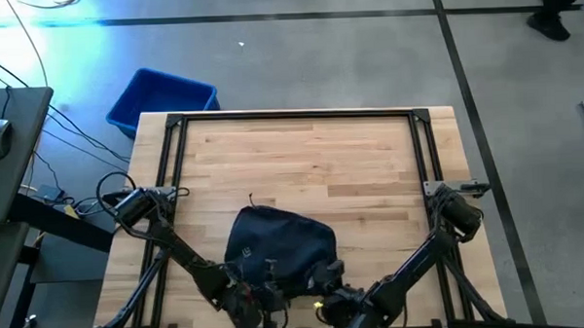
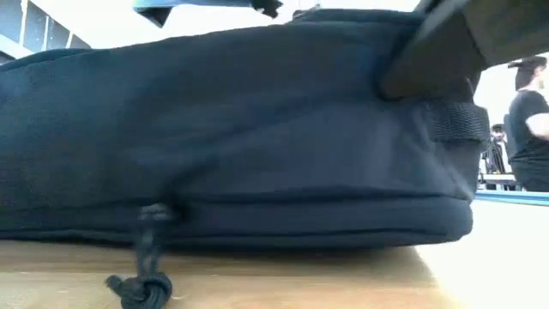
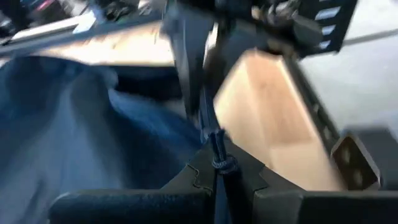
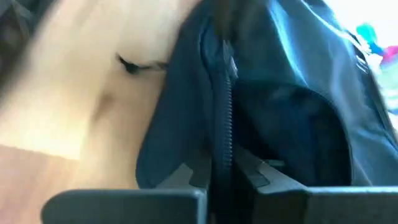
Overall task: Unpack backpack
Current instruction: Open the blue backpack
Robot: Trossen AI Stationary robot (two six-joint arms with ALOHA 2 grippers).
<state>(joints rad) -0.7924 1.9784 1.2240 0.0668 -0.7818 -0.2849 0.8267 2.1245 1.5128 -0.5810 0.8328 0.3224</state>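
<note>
The dark navy backpack (image 1: 280, 244) lies flat on the wooden table (image 1: 311, 154) near its front edge and fills the low view (image 2: 232, 129). Both grippers are at its near end. My left gripper (image 1: 250, 294) is shut on a thin knotted cord (image 3: 217, 163) of the backpack. My right gripper (image 1: 327, 287) is shut on the backpack's fabric beside a zipper line (image 4: 227, 112). Another knotted pull cord (image 2: 141, 287) hangs from the bag's side and rests on the table. My left gripper pinches the dark cord at its knot (image 3: 219, 164) between its two fingertips. The cord runs straight on from the fingers toward the bag (image 3: 202, 109). My right gripper pinches the backpack's fabric edge at the zipper (image 4: 225, 155) between its two fingers, which lie along the zipper line. The bag rests on the table.
A bright blue bin (image 1: 163, 98) stands on the floor beyond the table's far left corner. A black frame (image 1: 295, 115) runs around the table's edges. The far half of the table is bare wood. A person (image 2: 527, 129) stands in the room behind.
</note>
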